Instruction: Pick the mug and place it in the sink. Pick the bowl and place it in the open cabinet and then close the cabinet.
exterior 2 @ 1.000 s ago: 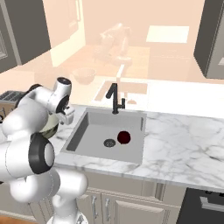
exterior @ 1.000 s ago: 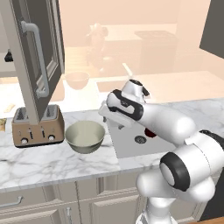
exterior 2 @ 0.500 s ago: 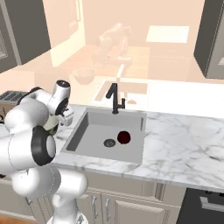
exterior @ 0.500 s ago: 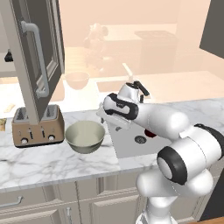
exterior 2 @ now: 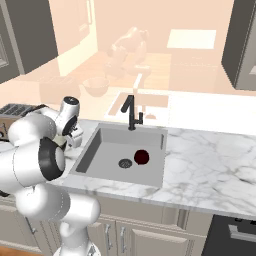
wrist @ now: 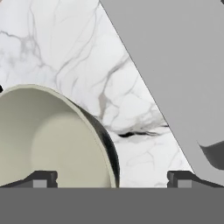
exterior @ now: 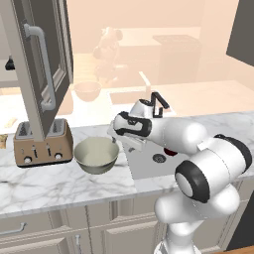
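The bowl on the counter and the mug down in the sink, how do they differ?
The bowl is wide, shallow and cream-grey; the mug is small, rounded and dark red. The bowl stands on the marble counter beside the toaster, while the mug rests on the floor of the sink near the drain. The open gripper hangs over the bowl's rim, well away from the mug. Neither is held.

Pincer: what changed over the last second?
The arm edged slightly lower, carrying the pincer a little closer to the bowl. Its jaws stayed wide open, now straddling the bowl's near rim, nothing gripped. Bowl, toaster, open cabinet door and the dark red mug in the sink did not move.
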Available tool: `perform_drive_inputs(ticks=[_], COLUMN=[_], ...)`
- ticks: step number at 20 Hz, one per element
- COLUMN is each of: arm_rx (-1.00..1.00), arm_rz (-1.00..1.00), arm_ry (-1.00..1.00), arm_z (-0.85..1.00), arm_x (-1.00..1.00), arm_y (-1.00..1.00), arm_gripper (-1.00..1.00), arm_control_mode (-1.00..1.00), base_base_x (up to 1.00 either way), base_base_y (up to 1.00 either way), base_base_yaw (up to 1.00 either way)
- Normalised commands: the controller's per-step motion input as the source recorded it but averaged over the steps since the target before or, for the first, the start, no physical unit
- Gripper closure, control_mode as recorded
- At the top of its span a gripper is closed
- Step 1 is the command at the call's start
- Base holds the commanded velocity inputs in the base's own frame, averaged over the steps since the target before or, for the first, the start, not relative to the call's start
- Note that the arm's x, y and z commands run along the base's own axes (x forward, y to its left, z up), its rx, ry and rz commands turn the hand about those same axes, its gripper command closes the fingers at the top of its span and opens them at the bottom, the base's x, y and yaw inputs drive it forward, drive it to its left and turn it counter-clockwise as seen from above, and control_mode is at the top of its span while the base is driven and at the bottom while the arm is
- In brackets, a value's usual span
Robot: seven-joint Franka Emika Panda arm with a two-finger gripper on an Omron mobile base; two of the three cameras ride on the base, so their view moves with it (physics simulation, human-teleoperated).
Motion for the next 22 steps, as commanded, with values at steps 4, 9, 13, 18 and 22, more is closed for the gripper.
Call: perform_drive_inputs(ticks=[4,9,13,18,22], arm_rx=[0.0,0.0,0.0,0.0,0.0], arm_rz=[0.0,0.0,0.0,0.0,0.0], arm_ry=[0.0,0.0,0.0,0.0,0.0], arm_z=[-0.28,-0.16,-0.12,-0.17,-0.25], arm_x=[0.0,0.0,0.0,0.0,0.0], arm_y=[0.03,0.17,0.11,0.08,0.01], arm_gripper=[-1.0,-1.0,-1.0,-1.0,-1.0], arm_control_mode=[-1.0,-1.0,-1.0,-1.0,-1.0], base_base_x=[0.0,0.0,0.0,0.0,0.0], base_base_y=[0.0,0.0,0.0,0.0,0.0], base_base_yaw=[0.0,0.0,0.0,0.0,0.0])
